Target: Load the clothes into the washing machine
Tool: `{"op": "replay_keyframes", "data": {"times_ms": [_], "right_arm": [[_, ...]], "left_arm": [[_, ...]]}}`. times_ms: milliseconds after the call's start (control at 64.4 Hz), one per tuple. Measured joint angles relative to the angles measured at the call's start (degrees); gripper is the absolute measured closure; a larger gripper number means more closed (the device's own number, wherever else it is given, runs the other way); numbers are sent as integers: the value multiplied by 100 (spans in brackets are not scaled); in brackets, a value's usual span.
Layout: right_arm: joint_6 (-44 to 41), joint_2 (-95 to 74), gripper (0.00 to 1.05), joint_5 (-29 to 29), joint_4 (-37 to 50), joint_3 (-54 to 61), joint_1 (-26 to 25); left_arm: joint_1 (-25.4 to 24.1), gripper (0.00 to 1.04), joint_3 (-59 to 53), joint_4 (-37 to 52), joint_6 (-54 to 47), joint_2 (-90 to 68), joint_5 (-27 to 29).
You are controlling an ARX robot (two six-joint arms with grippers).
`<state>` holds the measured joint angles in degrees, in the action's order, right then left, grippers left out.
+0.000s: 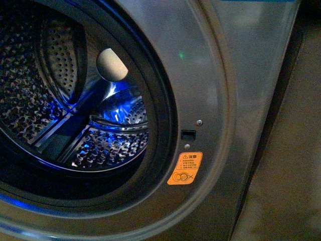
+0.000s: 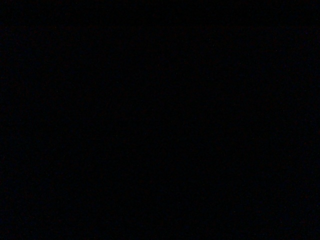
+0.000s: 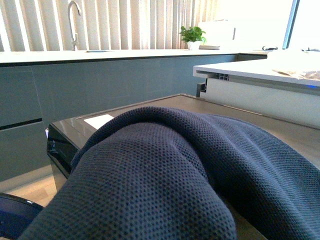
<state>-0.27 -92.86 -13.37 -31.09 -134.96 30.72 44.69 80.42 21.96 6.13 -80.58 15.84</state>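
Note:
The washing machine (image 1: 215,75) fills the front view, silver-grey, with its round port open, a black rubber rim (image 1: 163,120) and a perforated steel drum (image 1: 60,100) lit blue inside. An orange warning sticker (image 1: 185,168) sits right of the port. No clothes and no gripper show in this view. In the right wrist view the clothes (image 3: 165,175), dark navy waffle-knit fabric in folds, cover the lower picture and hide my right gripper's fingers, which are shut on them. The left wrist view is dark.
The right wrist view shows a dark appliance top (image 3: 125,117) under the fabric, a grey counter with a tap (image 3: 74,20), a potted plant (image 3: 192,36) and a white worktop (image 3: 260,70). Tan floor (image 1: 286,191) lies right of the machine.

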Motion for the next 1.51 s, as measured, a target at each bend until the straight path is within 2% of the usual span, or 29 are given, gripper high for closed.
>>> {"op": "replay_keyframes", "data": {"times_ms": [124, 264, 450, 715, 854, 917, 994, 1087, 1289, 1429, 1445, 1476, 1507], "right_arm": [[0, 0, 99, -2, 0, 0, 0], [2, -4, 99, -2, 0, 0, 0], [-11, -4, 98, -2, 0, 0, 0], [-11, -4, 54, -4, 0, -4, 0], [-11, -4, 35, -31, 0, -31, 2], [-9, -4, 24, -31, 0, -33, 2], [-7, -4, 6, -31, 0, -33, 7], [-9, -4, 8, -33, 0, -33, 7], [-42, -4, 7, -70, 0, -33, 13], [-116, -22, 7, -103, -7, -28, 24], [-181, 4, 7, 107, 96, 66, 72], [-350, 251, 7, 1086, 837, 713, 223], [-503, 518, 7, 1711, 1456, 1394, 321]], "left_arm": [[68, 7, 116, -20, 289, -127, 688], [170, 7, 125, 72, 553, -168, 1119], [101, 33, 122, 146, 769, -192, 1255], [-76, 76, 114, 249, 1054, -221, 1276], [-304, 91, -197, 293, 1270, 26, 1034], [-411, 92, -411, 356, 1340, 179, 914], [-706, 92, -970, 437, 1456, 621, 675], [-1025, 92, -1515, 472, 1495, 1060, 437], [-1357, 92, -2323, 756, 1480, 1582, -9], [-1661, 92, -2876, 874, 1471, 1862, -529], [-1744, 93, -3023, 905, 1464, 1958, -651], [-1864, 93, -3202, 955, 1440, 2094, -817], [-2002, 93, -3353, 1021, 1399, 2212, -968]]}}
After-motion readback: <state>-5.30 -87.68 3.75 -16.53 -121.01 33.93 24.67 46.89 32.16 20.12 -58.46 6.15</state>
